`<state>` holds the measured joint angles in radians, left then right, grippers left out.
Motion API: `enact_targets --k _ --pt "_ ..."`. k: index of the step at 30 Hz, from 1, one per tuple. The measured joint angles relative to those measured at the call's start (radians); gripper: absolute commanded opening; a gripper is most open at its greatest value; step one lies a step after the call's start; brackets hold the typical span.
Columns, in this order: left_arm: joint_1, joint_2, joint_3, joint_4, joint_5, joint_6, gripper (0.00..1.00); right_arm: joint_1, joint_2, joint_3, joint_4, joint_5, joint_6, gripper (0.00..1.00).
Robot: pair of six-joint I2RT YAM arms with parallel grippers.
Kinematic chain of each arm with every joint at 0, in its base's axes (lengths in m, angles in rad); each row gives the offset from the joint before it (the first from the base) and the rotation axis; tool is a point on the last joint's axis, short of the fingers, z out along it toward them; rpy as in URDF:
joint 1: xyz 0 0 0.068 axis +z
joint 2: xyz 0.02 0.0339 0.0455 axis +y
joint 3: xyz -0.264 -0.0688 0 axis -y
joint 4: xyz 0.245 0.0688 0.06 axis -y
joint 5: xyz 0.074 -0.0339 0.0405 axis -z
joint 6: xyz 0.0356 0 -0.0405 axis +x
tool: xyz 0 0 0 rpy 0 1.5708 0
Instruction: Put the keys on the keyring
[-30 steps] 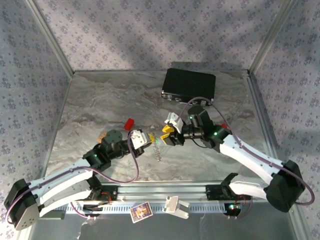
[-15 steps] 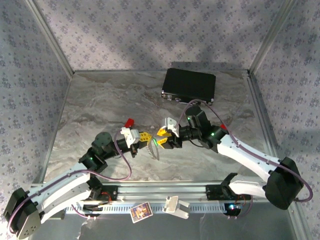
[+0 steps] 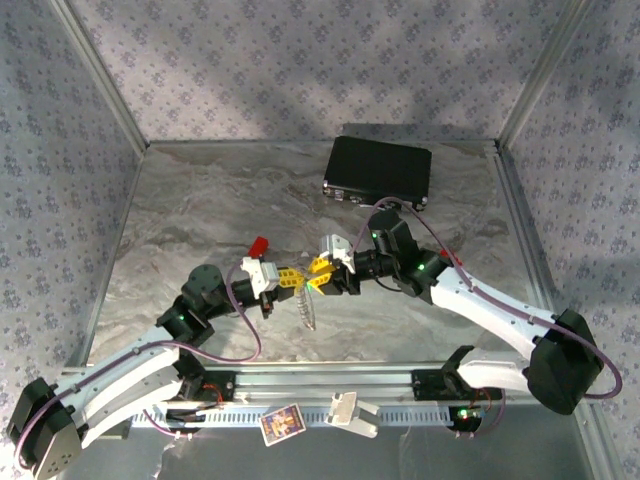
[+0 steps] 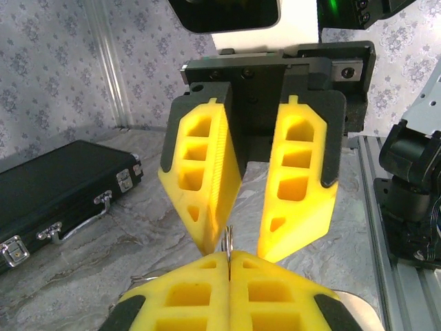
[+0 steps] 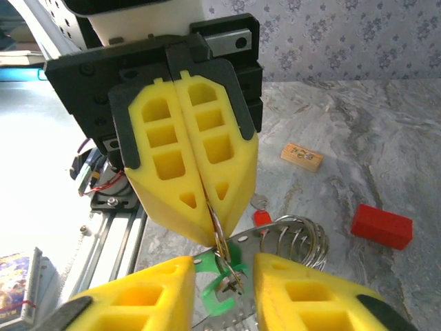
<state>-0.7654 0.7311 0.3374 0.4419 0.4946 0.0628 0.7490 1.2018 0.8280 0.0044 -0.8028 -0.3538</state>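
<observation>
My left gripper (image 3: 296, 281) and right gripper (image 3: 318, 278) meet tip to tip above the middle of the table. The left gripper (image 4: 229, 254) is shut on the keyring (image 4: 229, 238), a thin silvery ring standing edge-on out of its tips. My right gripper (image 5: 224, 265) is open, one finger on each side of the keyring (image 5: 219, 238). A green key (image 5: 227, 286) sits at the ring's lower end between the right fingers; I cannot tell whether it is threaded on. A red key (image 5: 261, 217) lies on the table below.
A silvery wire coil (image 5: 303, 238) on a perforated metal strip hangs under the grippers. A red block (image 5: 382, 226) and a small wooden block (image 5: 301, 156) sit on the marble surface (image 3: 200, 210). A black case (image 3: 378, 170) stands at the back.
My left gripper has risen and met the right gripper tip to tip. The right gripper has edged left and its jaws have narrowed around the ring.
</observation>
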Motion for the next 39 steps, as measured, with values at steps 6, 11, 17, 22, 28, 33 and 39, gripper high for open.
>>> enact_targets --k 6,11,17,22,28,33,39 --pt "0.0 0.0 0.0 0.0 0.017 0.0 0.0 0.01 0.0 0.003 0.0 -0.018 0.001 0.18" --pt "0.0 0.005 0.0 0.004 0.032 -0.001 0.0 0.011 0.0 0.006 0.0 -0.024 0.0 0.08" --pt "0.0 0.008 0.0 -0.002 0.03 -0.002 0.28 0.012 0.0 0.012 -0.02 -0.021 -0.008 0.0" --pt "0.002 0.01 0.044 -0.112 -0.043 0.021 0.41 0.018 0.001 0.039 -0.125 0.027 -0.069 0.0" --pt "0.002 0.03 0.149 -0.299 -0.08 0.082 0.41 0.018 0.001 0.101 -0.275 0.127 -0.159 0.0" --pt "0.002 0.07 0.2 -0.403 -0.072 0.137 0.4 0.027 0.005 0.157 -0.373 0.217 -0.21 0.0" --pt "0.002 0.124 0.214 -0.443 -0.037 0.174 0.34 0.053 0.013 0.193 -0.435 0.274 -0.243 0.0"
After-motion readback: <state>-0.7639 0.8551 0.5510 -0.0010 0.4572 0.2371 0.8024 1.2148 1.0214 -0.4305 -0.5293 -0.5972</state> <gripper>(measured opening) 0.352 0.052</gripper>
